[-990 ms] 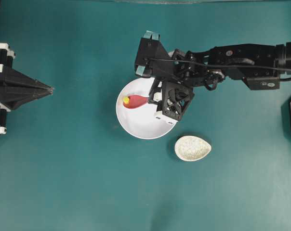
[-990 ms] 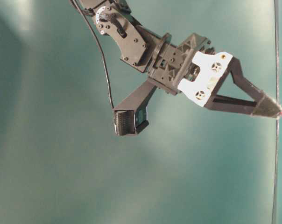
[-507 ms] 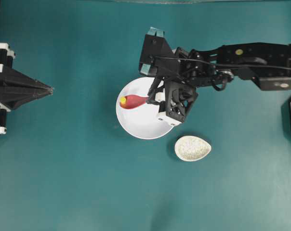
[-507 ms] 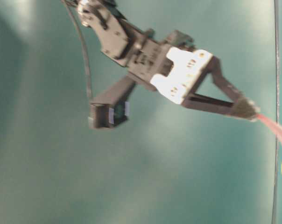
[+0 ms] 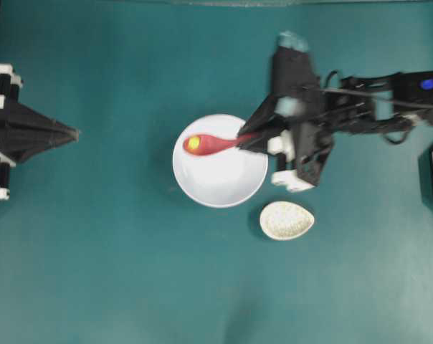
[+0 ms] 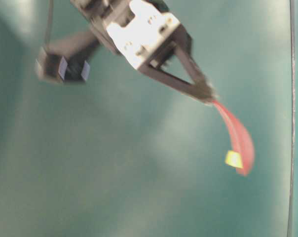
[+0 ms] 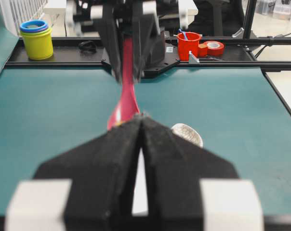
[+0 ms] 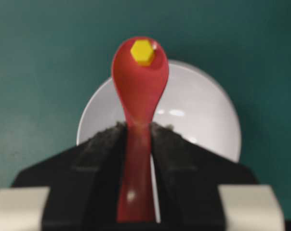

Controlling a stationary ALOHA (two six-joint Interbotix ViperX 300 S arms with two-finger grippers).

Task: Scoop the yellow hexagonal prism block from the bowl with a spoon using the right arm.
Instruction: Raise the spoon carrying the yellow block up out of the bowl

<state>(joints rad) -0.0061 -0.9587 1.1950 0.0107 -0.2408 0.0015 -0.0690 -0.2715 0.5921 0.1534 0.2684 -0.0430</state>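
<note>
Above the bowl (image 5: 220, 179), R gripper (image 5: 246, 138) jaws clamped spoon (image 5: 213, 143) handle; yellow hexagonal prism block (image 5: 193, 143) sat in scoop near tip. L gripper (image 5: 74, 132) jaws closed, well apart above tabletop (image 5: 116, 272).

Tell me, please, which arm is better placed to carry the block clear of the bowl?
Right: the right gripper grips the spoon, with the yellow block in its scoop above the bowl. The left gripper sits shut, far aside.
</note>
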